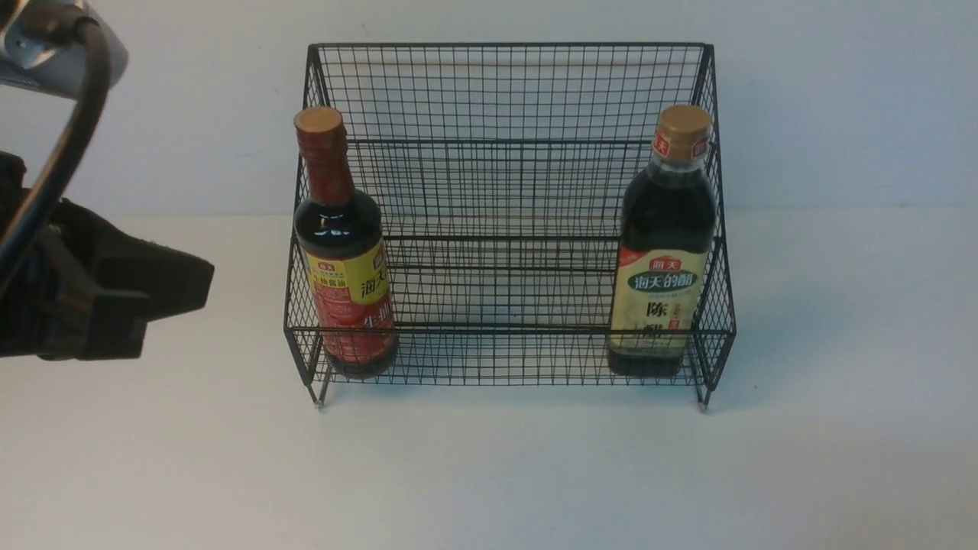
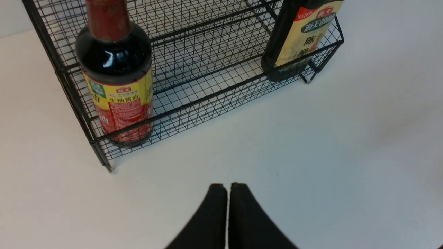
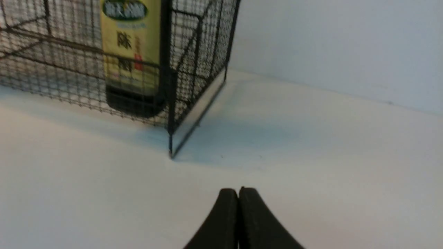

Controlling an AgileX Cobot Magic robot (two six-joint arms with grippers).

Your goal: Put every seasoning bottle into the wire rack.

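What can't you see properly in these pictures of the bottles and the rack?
- Right gripper: out of the front view; only its shut fingertips show in the right wrist view.
- Cream-label bottle: blurred in the right wrist view, its top cut off by the frame edge.
- Red-neck bottle: its cap is cut off in the left wrist view.
- Small label print: too small to read in the front view, partly behind the wire rack.

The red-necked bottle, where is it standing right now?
In the front view, the red-necked bottle stands upright in the wire rack's lowest tier, at its left end, opposite the cream-labelled bottle at the right end.
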